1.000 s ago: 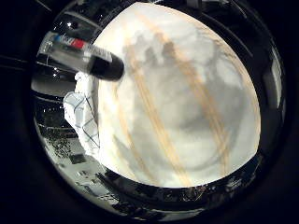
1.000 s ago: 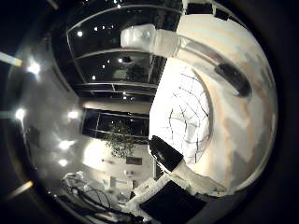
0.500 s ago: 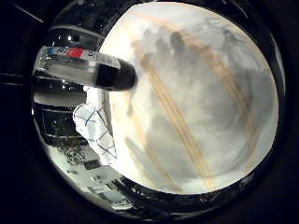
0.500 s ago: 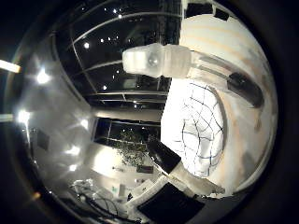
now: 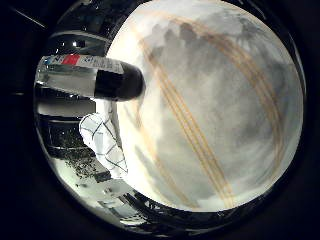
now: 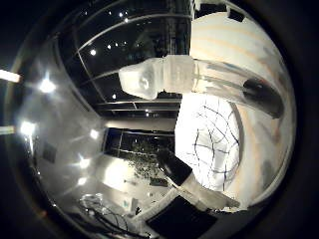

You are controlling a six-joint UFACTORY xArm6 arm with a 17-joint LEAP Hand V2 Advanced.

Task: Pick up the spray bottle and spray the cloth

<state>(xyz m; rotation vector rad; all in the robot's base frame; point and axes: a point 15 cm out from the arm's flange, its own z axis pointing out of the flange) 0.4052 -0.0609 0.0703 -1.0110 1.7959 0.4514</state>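
Note:
The spray bottle [image 6: 199, 79] stands on a pale table [image 5: 215, 125] near its edge. It has a white spray head, a clear body with a label and a black base. Right beside its base a white cloth [image 6: 212, 144] with dark grid lines lies crumpled at the table's rim. The bottle looms large in both palm views, so it is close to my palm. One white and black finger of my hand [image 6: 192, 186] reaches in beside the cloth, touching neither thing. The hand's shadow on the table shows short, rounded bumps close together. Nothing is held.
Tan stripes [image 5: 195, 135] cross the tabletop. Past the table's edge lies a dark room with ceiling lights [image 6: 47, 85] and glass panes. A dark flat panel [image 6: 179, 221] low in the view is part of my own hand.
The bottle and the cloth fill more of both views now than a second ago, so my palm has come closer to them. Neither thing has moved on the table.

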